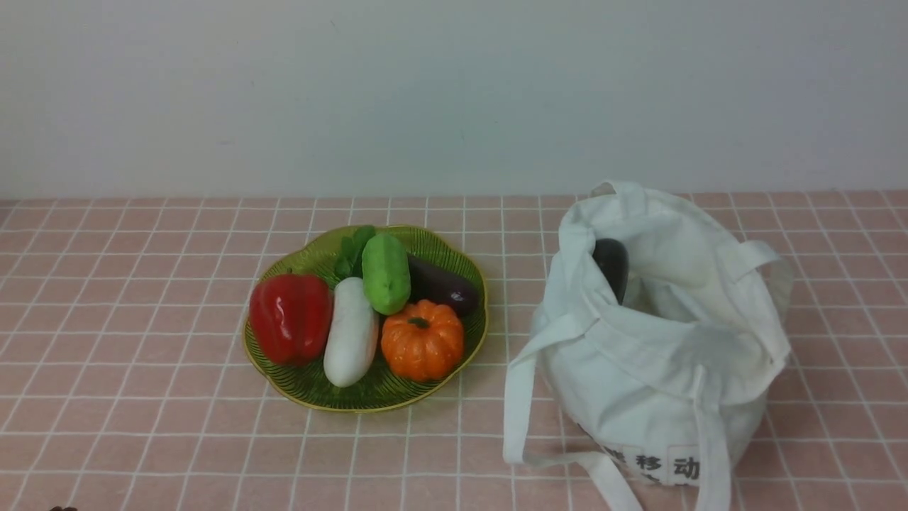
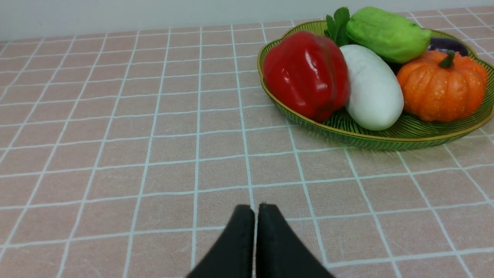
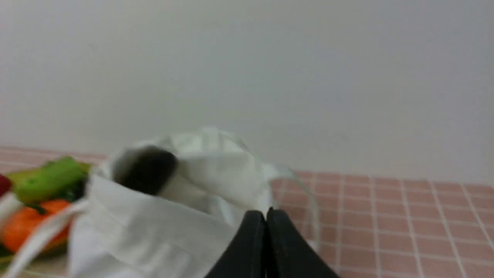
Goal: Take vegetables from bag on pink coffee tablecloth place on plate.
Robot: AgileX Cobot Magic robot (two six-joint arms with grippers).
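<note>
The white bag (image 1: 660,355) stands open on the pink tablecloth (image 1: 142,397) at the right. A dark eggplant (image 1: 611,264) pokes up inside its mouth; it also shows in the right wrist view (image 3: 146,170). The green plate (image 1: 369,397) at centre left holds the light green gourd (image 1: 386,274), a second eggplant (image 1: 443,287), a red pepper, a white gourd and an orange pumpkin. My left gripper (image 2: 256,210) is shut and empty over bare cloth, short of the plate (image 2: 370,137). My right gripper (image 3: 266,214) is shut and empty, close by the bag (image 3: 173,224). Neither gripper shows in the front view.
The red pepper (image 1: 291,317), white gourd (image 1: 351,332) and pumpkin (image 1: 422,339) crowd the plate's front. The bag's straps (image 1: 521,397) hang onto the cloth on its left and front. A pale wall (image 1: 454,92) stands behind the table.
</note>
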